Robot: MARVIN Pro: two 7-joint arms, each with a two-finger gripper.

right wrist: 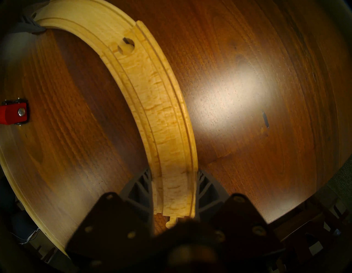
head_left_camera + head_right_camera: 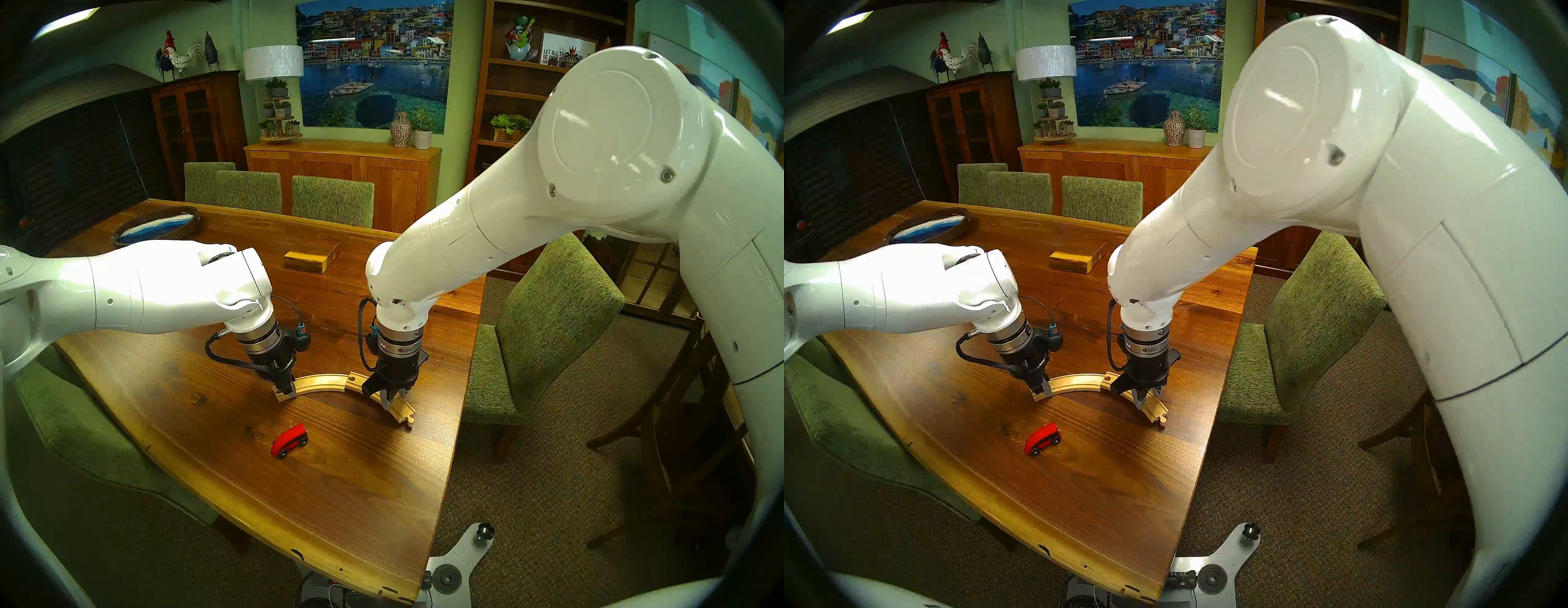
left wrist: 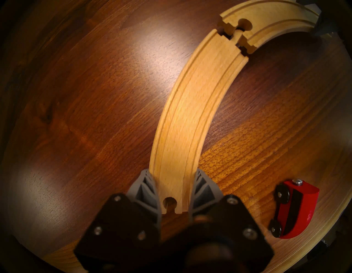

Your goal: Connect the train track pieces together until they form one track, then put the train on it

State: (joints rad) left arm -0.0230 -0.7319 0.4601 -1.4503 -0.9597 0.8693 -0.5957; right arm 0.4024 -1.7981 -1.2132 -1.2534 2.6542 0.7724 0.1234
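Left hand (image 2: 287, 388): clenched on the outer end of the left curved track piece (image 2: 316, 383), gray fingers (image 3: 146, 190) pressed on both sides just beside the round hole at that end, seen in the left wrist view. Right hand (image 2: 393, 397): grasping the right curved track piece (image 2: 388, 399) near its peg end, fingers (image 1: 139, 188) tight against both edges; peg pokes out below the hand toward the near right edge of the counter (image 2: 212, 446).

Left piece on the wooden counter, right piece held slightly above it, together forming one arc that bows away from the robot. Inner ends meet between the two hands. Peg of the left piece lies just under the round hole of the right piece, so the joint looks not seated: small gaps at the seam and a slight step between the grooves in both wrist views.

Red toy train (image 2: 289, 440): on the counter inside the arc, nearer the robot's edge, well apart from both pieces, standing upright on its black wheels. No hand touching it.

Rectangular wooden box (image 2: 312, 256): farther back toward the middle of the counter. Round dark tray with a blue and white inside (image 2: 155, 223): near the far left corner.
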